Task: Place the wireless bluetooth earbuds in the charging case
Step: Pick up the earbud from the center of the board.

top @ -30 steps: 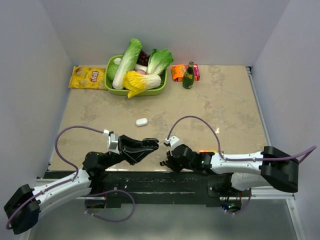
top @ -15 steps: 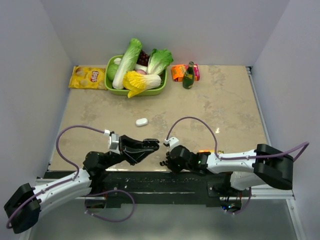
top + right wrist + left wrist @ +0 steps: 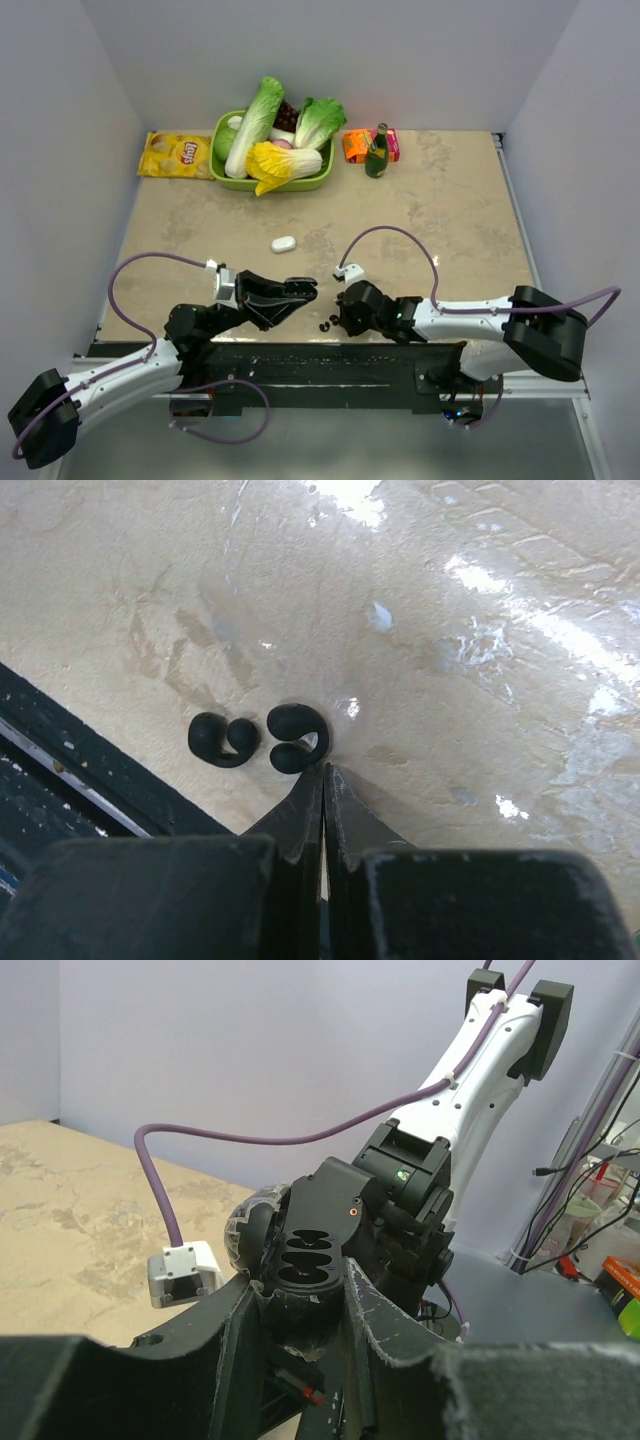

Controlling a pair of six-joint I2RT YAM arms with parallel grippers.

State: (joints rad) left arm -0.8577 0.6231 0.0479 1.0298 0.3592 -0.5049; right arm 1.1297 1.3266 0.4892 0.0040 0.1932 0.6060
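Right gripper [image 3: 323,772], clenched empty beside the black earbuds [image 3: 290,718], risks flicking them away; left gripper [image 3: 303,1305] grasps the open charging case [image 3: 305,1257]

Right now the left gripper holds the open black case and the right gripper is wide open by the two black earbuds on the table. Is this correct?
No: the right gripper is shut, fingers pressed together; the right wrist view shows it. The rest is right: the left gripper holds the open black case, and the two black earbuds lie on the table.
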